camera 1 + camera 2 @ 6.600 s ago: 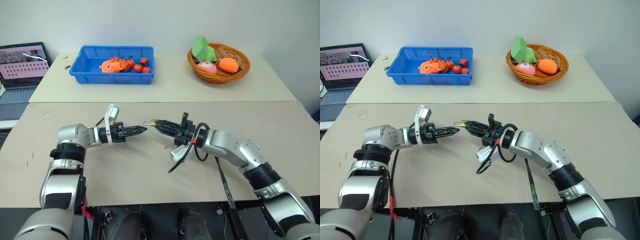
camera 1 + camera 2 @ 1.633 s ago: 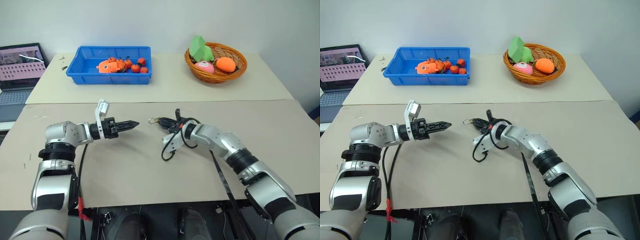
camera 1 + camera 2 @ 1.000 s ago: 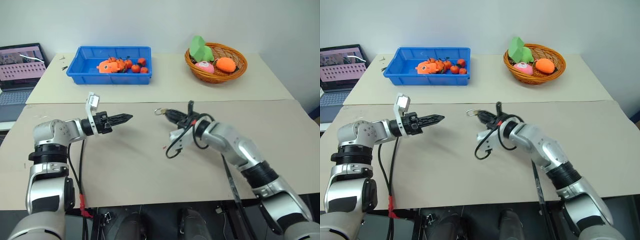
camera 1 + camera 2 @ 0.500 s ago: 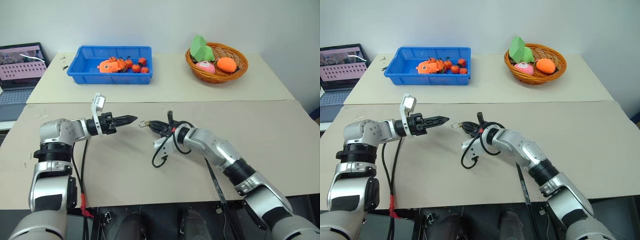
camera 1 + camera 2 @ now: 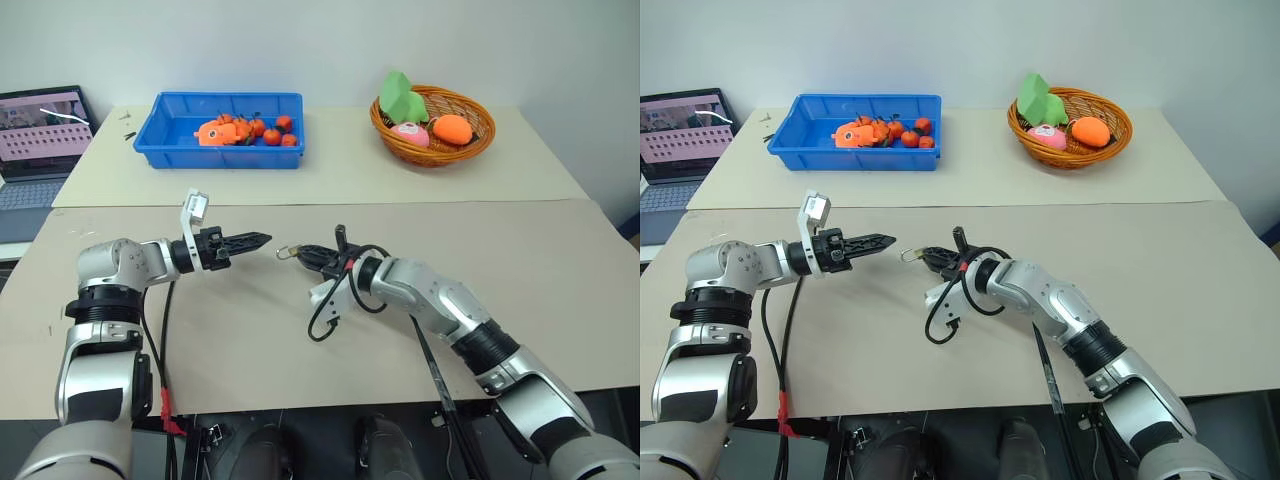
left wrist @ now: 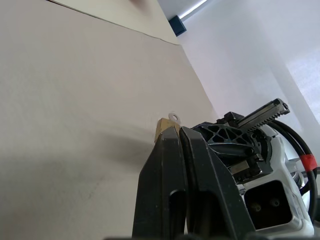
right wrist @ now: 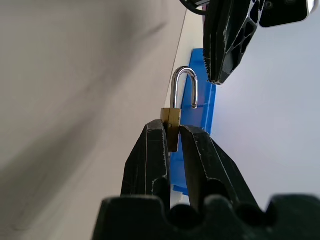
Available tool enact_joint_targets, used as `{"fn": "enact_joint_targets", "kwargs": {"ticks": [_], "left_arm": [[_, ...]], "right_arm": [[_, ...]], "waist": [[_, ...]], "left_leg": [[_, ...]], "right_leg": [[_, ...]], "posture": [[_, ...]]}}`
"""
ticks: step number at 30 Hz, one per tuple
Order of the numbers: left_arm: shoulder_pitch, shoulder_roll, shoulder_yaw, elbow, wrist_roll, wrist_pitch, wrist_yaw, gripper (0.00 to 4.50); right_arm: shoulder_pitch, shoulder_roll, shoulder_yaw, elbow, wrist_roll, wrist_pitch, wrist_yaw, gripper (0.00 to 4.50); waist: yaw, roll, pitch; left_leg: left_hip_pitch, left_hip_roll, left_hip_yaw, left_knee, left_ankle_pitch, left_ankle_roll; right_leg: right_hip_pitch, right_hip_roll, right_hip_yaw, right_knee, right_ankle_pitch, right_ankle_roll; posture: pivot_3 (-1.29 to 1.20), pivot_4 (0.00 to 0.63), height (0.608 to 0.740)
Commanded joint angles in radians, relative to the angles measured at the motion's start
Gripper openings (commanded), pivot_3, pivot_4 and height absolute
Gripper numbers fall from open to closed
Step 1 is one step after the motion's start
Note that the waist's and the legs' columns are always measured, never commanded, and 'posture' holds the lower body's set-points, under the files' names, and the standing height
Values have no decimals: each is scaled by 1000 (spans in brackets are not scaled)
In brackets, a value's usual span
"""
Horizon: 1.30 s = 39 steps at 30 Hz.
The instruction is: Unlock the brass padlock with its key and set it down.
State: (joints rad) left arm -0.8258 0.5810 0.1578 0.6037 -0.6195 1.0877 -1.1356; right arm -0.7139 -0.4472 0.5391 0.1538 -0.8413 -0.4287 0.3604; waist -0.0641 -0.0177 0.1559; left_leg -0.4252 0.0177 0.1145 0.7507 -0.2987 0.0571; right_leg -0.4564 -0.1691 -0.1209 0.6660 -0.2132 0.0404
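Blue bin (image 5: 225, 130) of orange toys; right end effector (image 7: 171, 131) gripping brass padlock (image 7: 171, 127), left end effector (image 5: 262, 239) closed.

Arms: silver-grey rounded shells with black bands at the joints, 2 in all.
Left gripper (image 5: 262, 239): 2 slim black tapering fingers with ridged edges; a small white block stands at the wrist.
Right gripper (image 5: 303, 253): 2 black fingers of open lattice build, with toothed inner faces.
Cables: black loop hanging under the right wrist, black lead along the left forearm.
Markings: red band on the cable by the right wrist.
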Motion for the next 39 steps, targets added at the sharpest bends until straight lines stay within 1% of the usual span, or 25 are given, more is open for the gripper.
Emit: {"fn": "enact_joint_targets", "kwargs": {"ticks": [1, 6, 17, 20, 30, 39], "left_arm": [[-29, -4, 1, -2, -2, -19, -11, 91], [-32, -7, 1, 1, 2, -23, -12, 91], [-36, -10, 3, 9, 1, -28, -10, 91], [-39, -11, 1, 13, 3, -32, -9, 91], [-40, -6, 10, 21, 12, -33, -5, 91], [-26, 0, 20, 6, 10, -22, -3, 91]], "right_arm": [[-29, 22, -32, -63, 29, 13, 12, 117], [-54, 40, -43, -72, 42, 24, 33, 117], [-61, 21, -53, -88, 54, 22, 48, 117], [-67, 33, -49, -82, 58, 29, 49, 117], [-123, 78, -27, 36, 36, 19, 3, 117], [-152, 91, -11, 113, 32, 0, -34, 117]], "waist": [[-1, 0, 0], [-2, 0, 0], [-2, 0, 0], [-2, 0, 0], [-3, 0, 0], [-3, 0, 0]], "left_leg": [[0, 0, 0, 0, 0, 0], [0, 0, 0, 0, 0, 0], [0, 0, 0, 0, 0, 0], [0, 0, 0, 0, 0, 0], [0, 0, 0, 0, 0, 0], [0, 0, 0, 0, 0, 0]], "right_leg": [[0, 0, 0, 0, 0, 0], [0, 0, 0, 0, 0, 0], [0, 0, 0, 0, 0, 0], [0, 0, 0, 0, 0, 0], [0, 0, 0, 0, 0, 0], [0, 0, 0, 0, 0, 0]], "posture": [[0, 150, 684], [0, 150, 684], [0, 150, 684], [0, 150, 684], [0, 150, 684], [0, 150, 684]]}}
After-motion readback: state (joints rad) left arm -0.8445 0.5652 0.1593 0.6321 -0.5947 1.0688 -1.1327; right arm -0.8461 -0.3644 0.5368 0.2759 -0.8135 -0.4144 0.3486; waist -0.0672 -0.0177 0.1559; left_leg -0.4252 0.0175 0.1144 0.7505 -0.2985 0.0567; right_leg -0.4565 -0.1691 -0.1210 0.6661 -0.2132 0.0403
